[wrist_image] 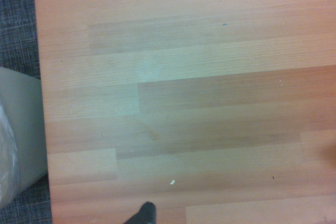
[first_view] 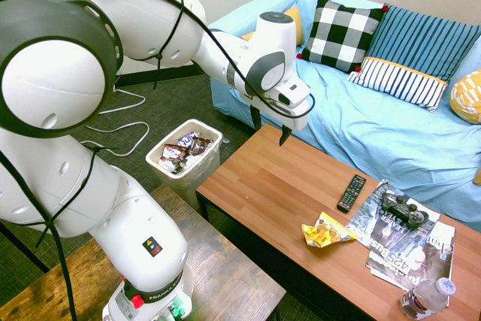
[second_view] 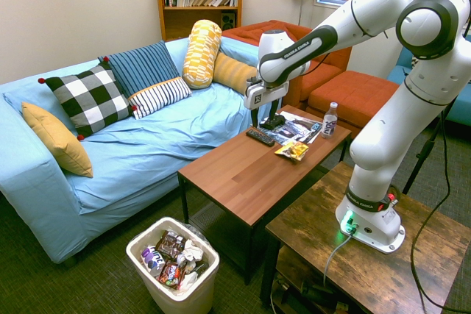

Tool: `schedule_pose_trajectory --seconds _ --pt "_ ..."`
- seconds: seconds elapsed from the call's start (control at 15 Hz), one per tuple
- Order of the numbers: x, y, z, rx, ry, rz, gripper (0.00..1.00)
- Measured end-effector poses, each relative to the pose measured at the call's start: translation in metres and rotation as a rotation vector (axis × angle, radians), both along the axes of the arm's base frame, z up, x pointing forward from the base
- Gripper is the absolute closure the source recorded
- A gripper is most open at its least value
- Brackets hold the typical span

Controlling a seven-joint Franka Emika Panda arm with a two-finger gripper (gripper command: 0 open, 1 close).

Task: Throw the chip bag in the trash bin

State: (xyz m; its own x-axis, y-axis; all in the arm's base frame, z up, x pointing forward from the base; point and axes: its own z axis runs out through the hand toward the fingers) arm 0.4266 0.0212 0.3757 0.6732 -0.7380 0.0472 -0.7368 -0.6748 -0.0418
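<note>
Gripper (first_view: 270, 130) hangs spread and empty above the coffee table (first_view: 278, 186) at frame centre, chip bag (first_view: 325, 231) lower right, trash bin (first_view: 184, 157) left of centre.

Clear tabletop (first_view: 278, 186) btwn bin (first_view: 197, 174), remote (first_view: 351, 192)

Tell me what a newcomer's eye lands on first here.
The white arm's open gripper hangs empty above the wooden coffee table. The yellow chip bag lies on that table beside the magazines. The wrapper-filled trash bin stands on the floor at the table's end.
</note>
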Motion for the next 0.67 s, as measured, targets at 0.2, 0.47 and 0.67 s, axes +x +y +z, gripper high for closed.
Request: schedule_pose_trajectory --seconds 0.2,0.47,0.67 --pt "0.004 -0.001 -0.002 0.01 0.005 -0.01 0.0" --pt "0.021 -0.054 -0.007 0.034 0.016 -0.09 0.0" --pt "0.018 -0.121 -0.025 0.045 0.05 -0.165 0.0"
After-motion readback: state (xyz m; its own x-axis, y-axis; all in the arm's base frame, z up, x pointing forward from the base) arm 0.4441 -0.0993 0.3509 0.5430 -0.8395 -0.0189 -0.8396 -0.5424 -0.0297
